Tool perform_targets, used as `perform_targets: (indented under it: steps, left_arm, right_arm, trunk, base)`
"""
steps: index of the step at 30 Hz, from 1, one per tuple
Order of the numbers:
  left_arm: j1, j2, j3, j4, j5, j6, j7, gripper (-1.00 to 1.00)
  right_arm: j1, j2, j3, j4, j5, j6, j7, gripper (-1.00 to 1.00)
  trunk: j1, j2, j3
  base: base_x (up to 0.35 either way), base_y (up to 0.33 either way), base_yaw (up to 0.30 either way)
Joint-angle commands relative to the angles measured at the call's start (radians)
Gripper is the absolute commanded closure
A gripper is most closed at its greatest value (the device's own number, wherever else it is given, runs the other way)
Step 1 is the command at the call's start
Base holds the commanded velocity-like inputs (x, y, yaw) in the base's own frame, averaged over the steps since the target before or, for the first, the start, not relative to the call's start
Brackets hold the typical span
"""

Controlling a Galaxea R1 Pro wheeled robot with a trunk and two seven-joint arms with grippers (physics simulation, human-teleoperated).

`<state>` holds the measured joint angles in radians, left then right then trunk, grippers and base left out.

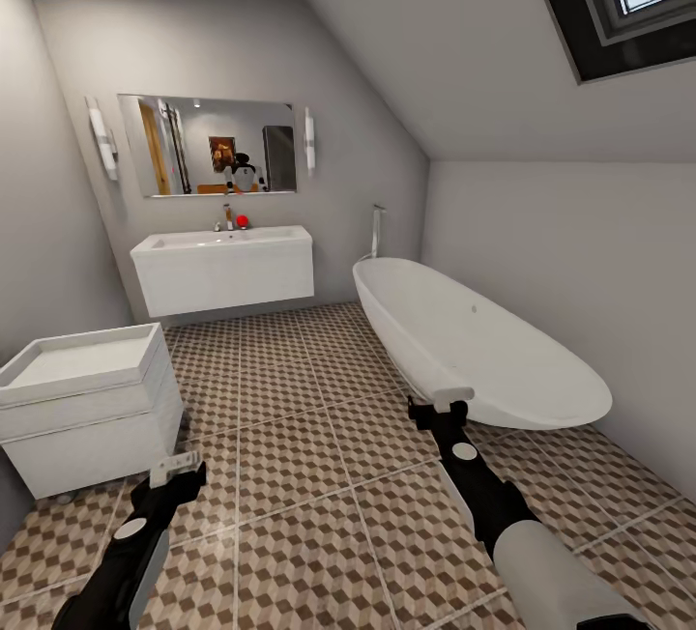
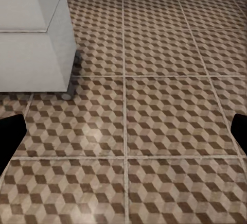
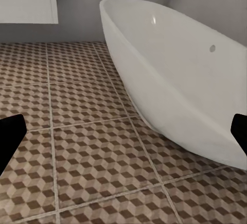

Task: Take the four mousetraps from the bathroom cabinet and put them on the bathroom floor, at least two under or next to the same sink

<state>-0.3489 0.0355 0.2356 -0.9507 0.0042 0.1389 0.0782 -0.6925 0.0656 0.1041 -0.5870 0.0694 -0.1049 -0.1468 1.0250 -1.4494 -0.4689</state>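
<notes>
Ahead, the bathroom sink [image 1: 222,268] hangs on the far wall under a mirror [image 1: 208,145], with the bathroom floor [image 1: 309,475] spread out in front. A small white drawer unit [image 1: 87,408] stands beside the left arm; the white bathtub [image 1: 474,345] lies along the right wall. Both hands — left hand [image 1: 176,472] and right hand [image 1: 440,405] — hover low over the tiles, fingers spread wide and holding nothing.

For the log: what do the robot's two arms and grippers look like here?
Both arms are glossy black with round white joint caps. The right arm has a large white cylindrical forearm shell. The left gripper and right gripper are black with white blocks at the tip. Wrist views show black fingers.
</notes>
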Motion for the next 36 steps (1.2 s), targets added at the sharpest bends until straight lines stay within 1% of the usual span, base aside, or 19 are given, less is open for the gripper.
perform_targets:
  steps: [1, 23, 36]
  left_arm:
    - [0.0, 0.0, -0.002, -0.001, 0.0, 0.005, 0.003, -1.0]
    - [0.0, 0.0, -0.004, 0.009, 0.0, 0.006, 0.003, -1.0]
    - [0.0, 0.0, -0.005, 0.019, 0.0, 0.006, 0.003, -1.0]
  right_arm:
    - [-0.001, -0.001, 0.003, 0.001, 0.007, -0.001, -0.008, -1.0]
    - [-0.001, 0.0, 0.003, 0.011, 0.008, -0.001, -0.009, -1.0]
    - [-0.001, -0.002, 0.002, 0.013, 0.009, -0.001, -0.01, -1.0]
  trunk:
    - [0.0, -0.001, -0.001]
    - [0.0, -0.001, -0.001]
    - [0.0, -0.001, -0.007]
  base:
    - [0.0, 0.0, 0.0]
    - [0.0, 0.0, 0.003]
    - [0.0, 0.0, 0.213]
